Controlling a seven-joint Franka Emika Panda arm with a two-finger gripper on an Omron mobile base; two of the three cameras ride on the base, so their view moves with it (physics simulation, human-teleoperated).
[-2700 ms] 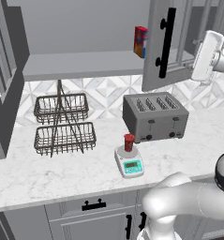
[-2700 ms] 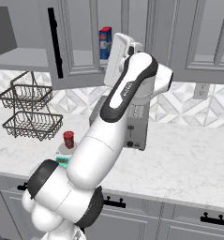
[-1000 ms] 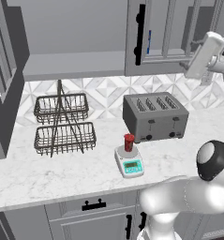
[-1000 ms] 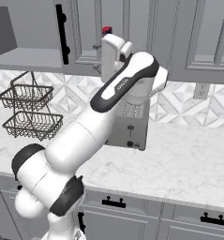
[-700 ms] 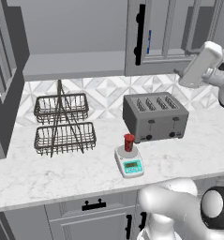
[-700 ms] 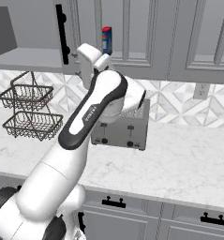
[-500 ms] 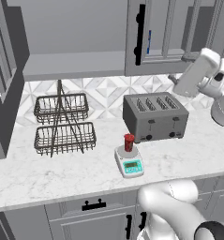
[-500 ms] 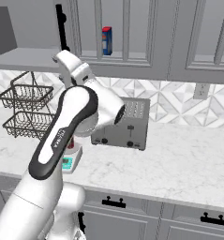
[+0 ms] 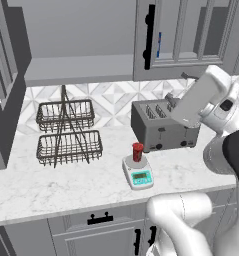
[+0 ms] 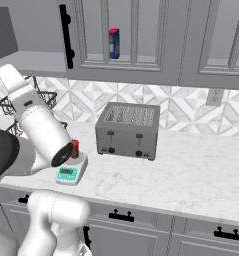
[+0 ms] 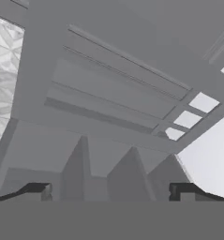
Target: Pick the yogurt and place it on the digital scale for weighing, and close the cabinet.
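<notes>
The yogurt stands on the scale on the bench, near the toaster. The cabinet door looks shut, though the angle is poor. The pincer gapes wide, holding nothing.

The cabinet door — hanging ajar 2.7 s ago — now sits shut, its black handle flush with the front. The arm, raised at that door a second ago, has swung down and away toward the counter.
</notes>
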